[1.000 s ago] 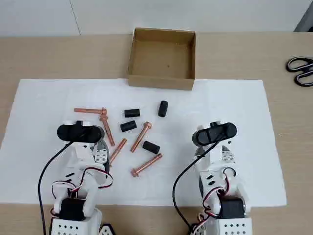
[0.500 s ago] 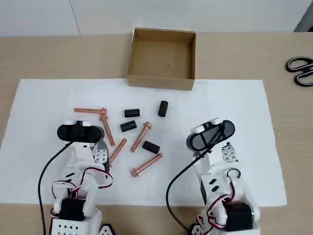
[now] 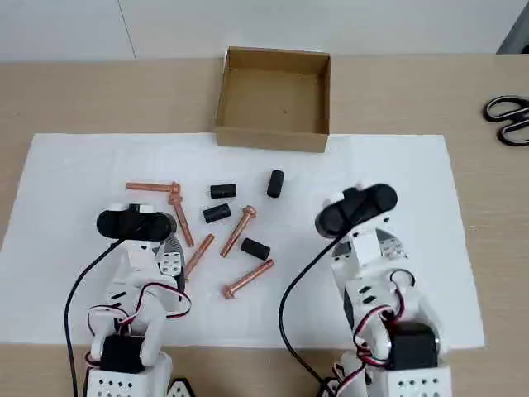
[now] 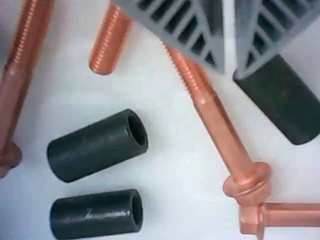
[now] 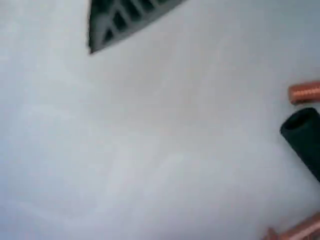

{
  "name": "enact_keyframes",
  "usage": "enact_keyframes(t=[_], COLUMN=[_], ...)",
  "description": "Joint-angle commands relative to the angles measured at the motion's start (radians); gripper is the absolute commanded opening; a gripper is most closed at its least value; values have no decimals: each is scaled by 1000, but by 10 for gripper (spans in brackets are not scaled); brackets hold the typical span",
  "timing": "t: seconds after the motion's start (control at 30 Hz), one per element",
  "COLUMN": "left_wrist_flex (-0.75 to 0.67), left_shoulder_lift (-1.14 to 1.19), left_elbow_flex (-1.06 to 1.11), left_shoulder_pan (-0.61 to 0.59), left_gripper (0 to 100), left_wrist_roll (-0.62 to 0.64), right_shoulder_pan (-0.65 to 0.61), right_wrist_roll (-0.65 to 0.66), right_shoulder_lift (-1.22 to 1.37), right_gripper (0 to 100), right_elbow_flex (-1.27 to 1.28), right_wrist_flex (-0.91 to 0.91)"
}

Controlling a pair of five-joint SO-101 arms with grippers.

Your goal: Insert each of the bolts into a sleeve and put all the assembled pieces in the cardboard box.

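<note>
1. The left gripper hangs low over the scattered parts. Its jaws are drawn almost together, with only a slit of the white paper sheet showing between them, and it holds nothing.
2. What matters for my next move is the copper-coloured flanged bolt lying flat on the paper. Its threaded end runs under one grey finger. Its head points away from the arm and touches the head of a second copper bolt.
3. In the high view this bolt's long axis runs roughly along the left arm's line of reach, leaning a little to its left.
4. A short black cylindrical sleeve sits just beside the other fingertip. Two more black sleeves lie on the opposite side of the bolt.
5. The right arm stands over bare paper, with the parts off toward the left arm. I cannot tell whether the right gripper is open or closed.
6. My judgement is that the left arm is the nearer one. It would need to spread its jaws and shift sideways to straddle the shaft.
7. The brown cardboard box sits at the far side, beyond the paper, with no pieces in it.
</note>
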Motion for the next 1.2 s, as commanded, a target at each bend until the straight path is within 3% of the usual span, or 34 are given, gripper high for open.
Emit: enact_keyframes(t=[0.0, 0.23, 0.43, 0.6, 0.9, 1.03, 1.17], left_wrist_flex=[2, 2, 8, 153, 198, 193, 203], left_shoulder_lift=[-9, -11, -8, -8, -6, 25, 242], left_elbow_flex=[-18, -21, -143, -271, -354, -355, -440], left_shoulder_pan=[-3, 43, 121, 121, -117, -127, -127], left_gripper=[7, 7, 7, 7, 7, 7, 7], left_wrist_roll=[-2, 6, 6, 15, 40, 43, 55], right_shoulder_pan=[-4, -15, -143, -245, -249, -252, -252], right_wrist_roll=[-2, -29, -287, -428, -704, -753, -755], right_shoulder_lift=[162, 510, 835, 1139, 1458, 1543, 1646], right_gripper=[144, 144, 144, 145, 146, 145, 145], right_elbow_flex=[-121, -376, -689, -951, -1255, -1290, -1306], right_wrist_flex=[-18, -19, 31, 110, 193, 189, 182])
